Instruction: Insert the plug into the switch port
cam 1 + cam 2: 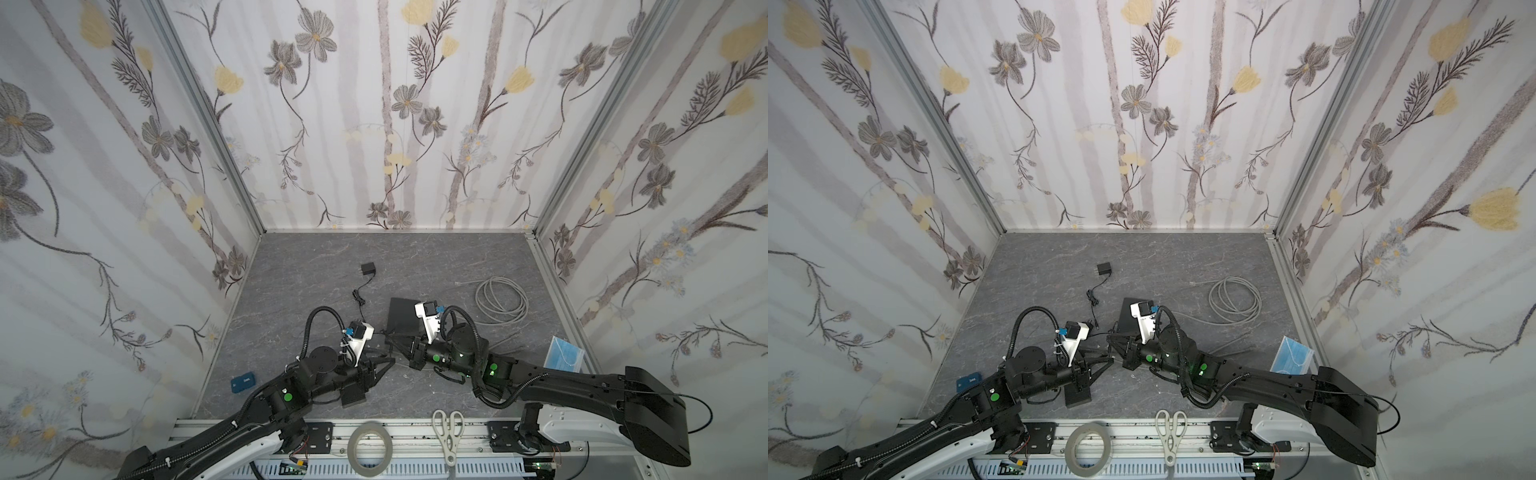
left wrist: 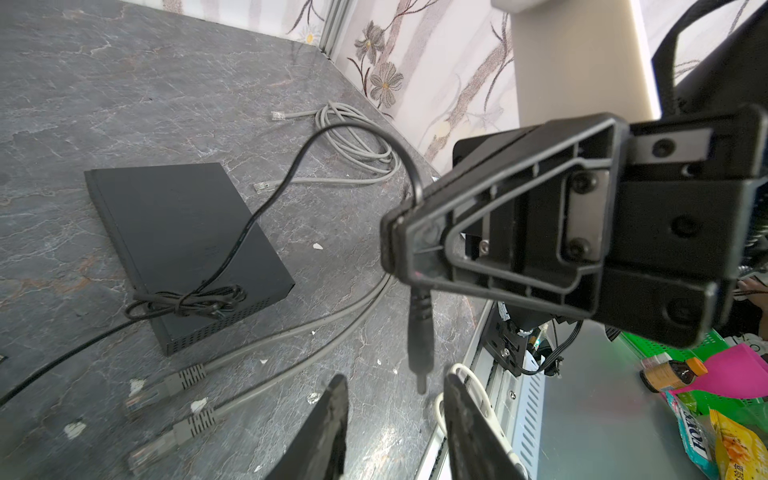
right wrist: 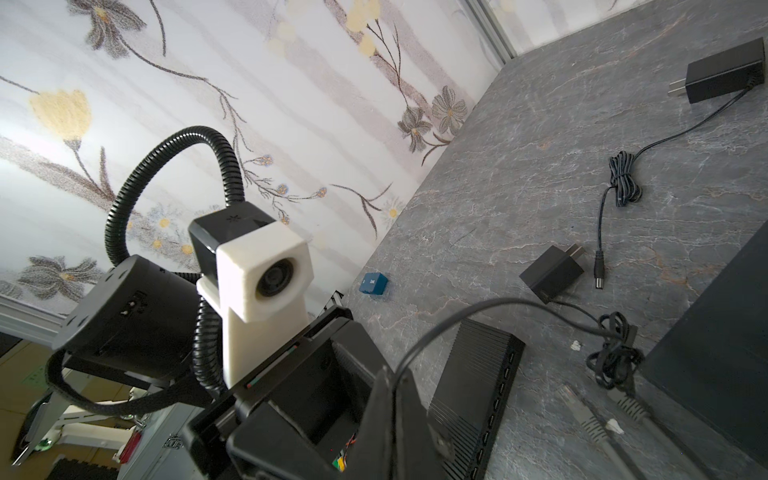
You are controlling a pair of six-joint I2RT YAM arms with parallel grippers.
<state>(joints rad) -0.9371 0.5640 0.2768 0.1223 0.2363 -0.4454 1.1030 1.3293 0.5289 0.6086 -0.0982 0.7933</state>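
Note:
My right gripper [image 2: 395, 249] is shut on a thin black cable just above its black barrel plug [image 2: 420, 340], which hangs below the jaws. In the right wrist view the cable runs between the shut fingertips of the right gripper [image 3: 392, 374]. My left gripper [image 2: 395, 374] is open, its two fingers [image 2: 332, 415] apart; the plug's tip sits just off the fingertips and touches neither. The switch [image 3: 478, 395], a black ribbed box with a row of ports along one edge, lies on the table under the left arm [image 1: 353, 399]. In both top views the grippers meet mid-table [image 1: 390, 357] [image 1: 1111, 349].
The cable's tied bundle hangs beside a larger flat black box [image 2: 178, 232]. Two black adapters [image 3: 550, 272] [image 1: 368, 268], a grey cable coil [image 1: 500, 305] and its connectors [image 2: 178, 378] lie around. A blue case [image 1: 243, 383], mask pack [image 1: 565, 353], scissors [image 1: 448, 432] and tape roll [image 1: 370, 444] lie near the table's sides and on its front rail.

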